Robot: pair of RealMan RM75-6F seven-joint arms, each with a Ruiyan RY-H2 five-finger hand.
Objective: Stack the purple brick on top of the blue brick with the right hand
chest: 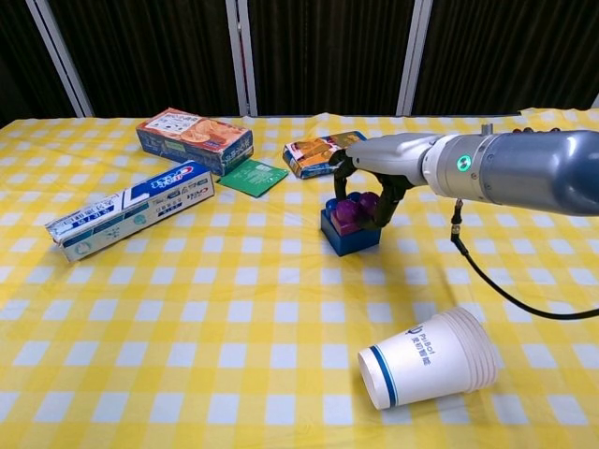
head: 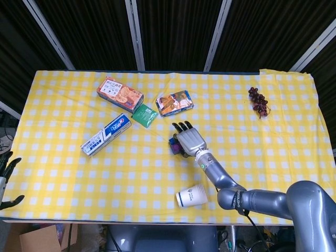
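A: Count them?
B: One purple brick [chest: 350, 211] on one blue brick [chest: 348, 236], the right robot hand [chest: 367, 187] over both, fingers curled down around the purple one, grasping it. One stack of paper cups [chest: 429, 358] lying nearer the robot than that hand, two snack boxes, one toothpaste box [chest: 130, 207], one green packet [chest: 254, 177].

A: What differs between views?
B: Only the head view shows the grapes [head: 258, 101] in full and the left robot hand [head: 6, 177] off the surface [head: 79, 173] edge, fingers spread, released. The bricks show clearly only from the chest.
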